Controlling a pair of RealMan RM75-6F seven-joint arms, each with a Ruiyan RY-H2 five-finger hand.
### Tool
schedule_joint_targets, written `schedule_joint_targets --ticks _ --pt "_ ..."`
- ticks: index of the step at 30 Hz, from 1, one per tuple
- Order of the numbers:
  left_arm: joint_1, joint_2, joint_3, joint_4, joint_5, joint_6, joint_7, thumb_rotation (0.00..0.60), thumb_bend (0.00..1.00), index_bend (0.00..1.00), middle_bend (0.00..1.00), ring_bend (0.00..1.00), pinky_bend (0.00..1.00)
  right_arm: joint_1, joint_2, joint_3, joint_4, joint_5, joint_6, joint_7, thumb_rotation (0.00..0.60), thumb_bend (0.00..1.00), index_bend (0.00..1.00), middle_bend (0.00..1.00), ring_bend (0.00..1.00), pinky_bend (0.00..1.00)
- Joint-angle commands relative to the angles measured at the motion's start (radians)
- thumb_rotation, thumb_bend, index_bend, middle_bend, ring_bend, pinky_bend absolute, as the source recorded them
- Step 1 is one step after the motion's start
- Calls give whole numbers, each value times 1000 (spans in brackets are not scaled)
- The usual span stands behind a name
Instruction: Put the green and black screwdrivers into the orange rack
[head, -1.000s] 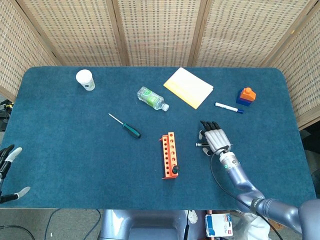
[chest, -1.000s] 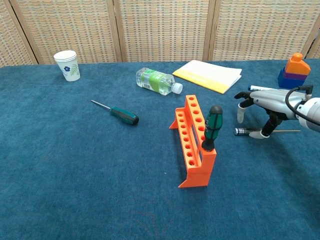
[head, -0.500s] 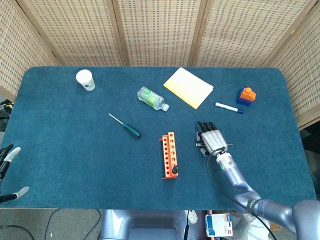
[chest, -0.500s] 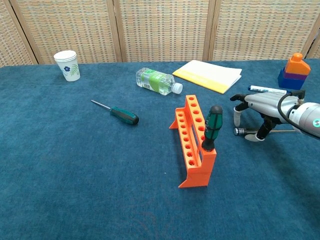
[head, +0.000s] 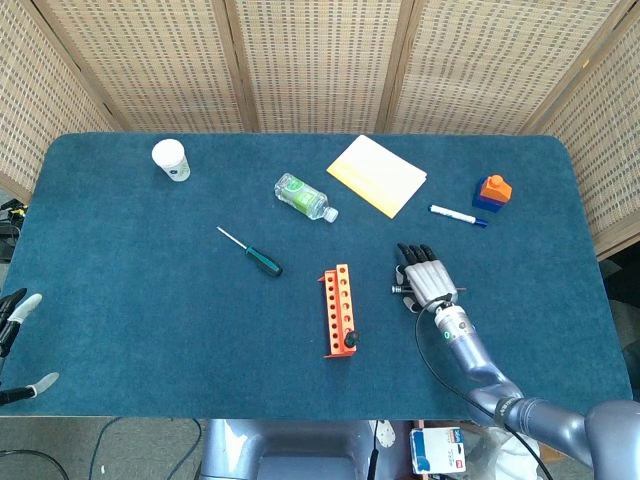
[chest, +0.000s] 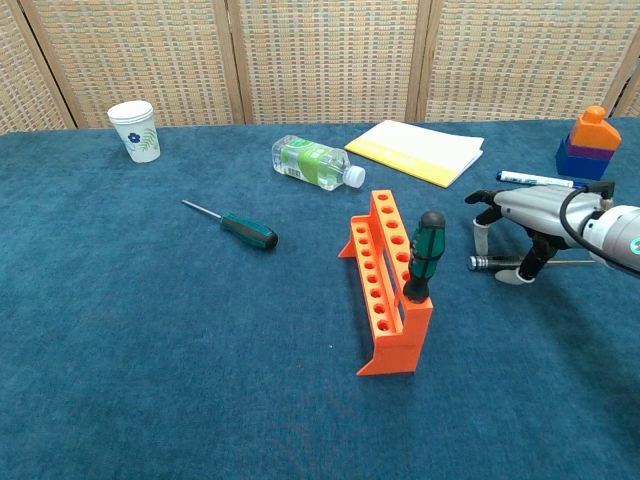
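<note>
One green and black screwdriver (chest: 426, 255) stands upright in the near end of the orange rack (chest: 384, 268), seen from above as a dark knob (head: 350, 340) on the rack (head: 337, 305). A second green and black screwdriver (head: 256, 255) (chest: 240, 228) lies flat on the cloth, left of the rack. My right hand (head: 428, 282) (chest: 532, 212) arches, fingers spread, over a small dark-handled screwdriver (chest: 488, 263) lying right of the rack; its fingertips (chest: 518, 277) reach the table beside it. My left hand (head: 20, 330) shows only at the left edge, fingers apart, holding nothing.
A paper cup (head: 171, 159) stands at the back left. A plastic bottle (head: 303, 196) lies behind the rack, and a yellow pad (head: 377, 175) lies further back. A marker (head: 458, 215) and an orange and blue block stack (head: 492, 192) sit at the back right.
My right hand slid slightly toward the rack and back again over the small screwdriver. Both green and black screwdrivers and the rack stayed put.
</note>
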Motion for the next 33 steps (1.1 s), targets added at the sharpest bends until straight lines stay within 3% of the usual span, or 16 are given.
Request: schedule_joint_targets --ticks 1,13,23,26,33 --pt "0 -1 0 -1 0 -2 4 600 0 0 0 0 0 0 0 2 4 1 -3 1 600 277 460 0 0 0" --pt "-4 -7 0 -5 -6 -12 21 600 0 0 0 0 0 0 -22 7 55 -12 -18 30 600 279 545 0 0 0" --pt "-5 -6 0 -8 -8 -15 24 600 0 0 0 0 0 -9 -9 27 8 -35 -6 102 600 301 611 0 0 0" --pt "-5 -5 1 -7 -6 -15 20 600 0 0 0 0 0 -16 13 41 -30 -42 5 141 600 301 614 0 0 0" --pt "-5 1 3 -3 -2 -12 -1 600 0 0 0 0 0 -56 164 137 -248 -52 50 364 600 301 625 0 0 0"
